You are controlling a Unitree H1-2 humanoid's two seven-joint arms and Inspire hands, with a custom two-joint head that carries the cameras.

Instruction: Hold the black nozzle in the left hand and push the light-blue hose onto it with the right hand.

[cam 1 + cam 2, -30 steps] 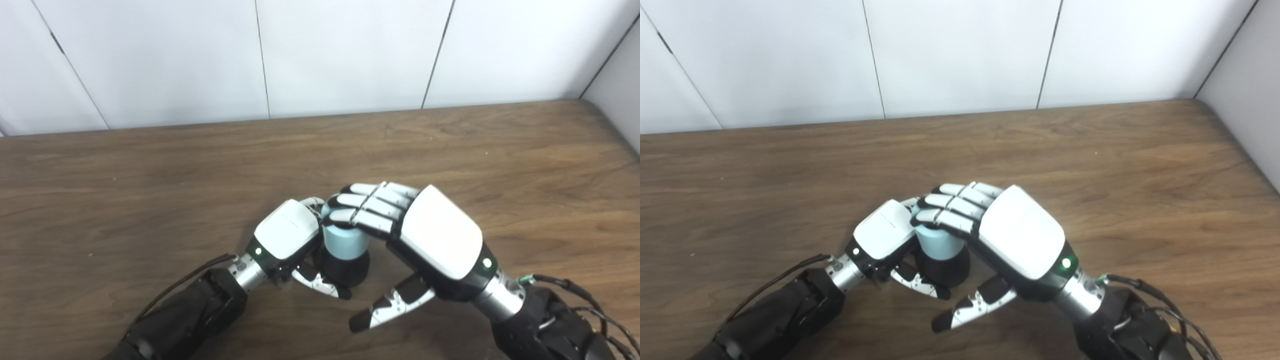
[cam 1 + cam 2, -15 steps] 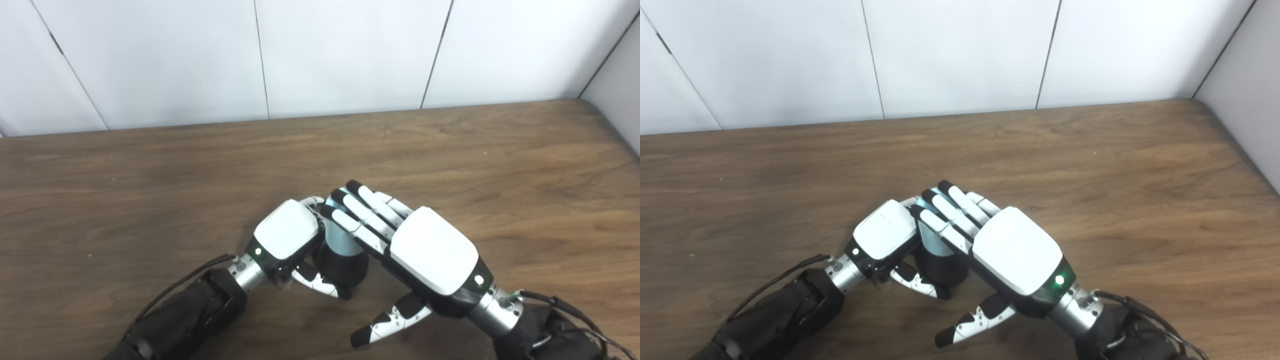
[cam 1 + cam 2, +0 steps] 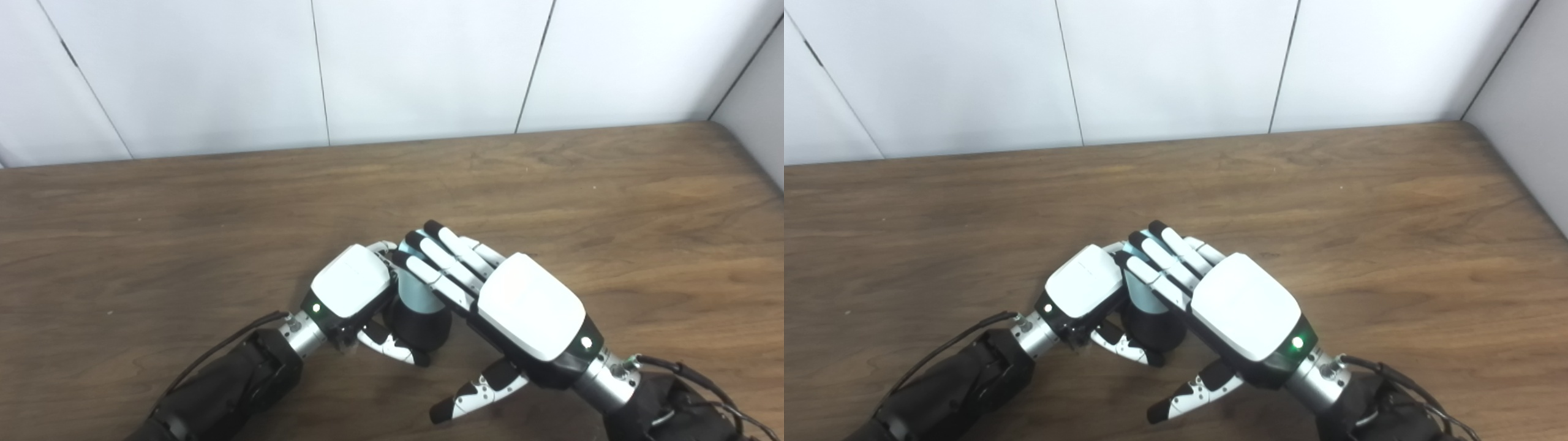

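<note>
Left arm: black sleeve entering from the bottom edge at about 7 o'clock, with a cable along its upper side.
Left hand: wrapped around the black nozzle; thumb curls across the nozzle's near side, the other fingers pass behind it, so it grasps the nozzle.
Black nozzle: upright, near the centre of the view and just toward 6 o'clock, its base on or just above the table (cannot tell which).
Light-blue hose: short cylinder seated upright in the top of the black nozzle; only a strip of it shows between the two hands.
Right hand: fingers straightened and apart, laid flat over the top of the light-blue hose, tips pointing toward 10 o'clock; thumb hangs free toward 7 o'clock; it grasps nothing.
Right arm: enters from the bottom edge at about 5 o'clock.
Table: brown wood grain, meeting white wall panels at 12 o'clock.
</note>
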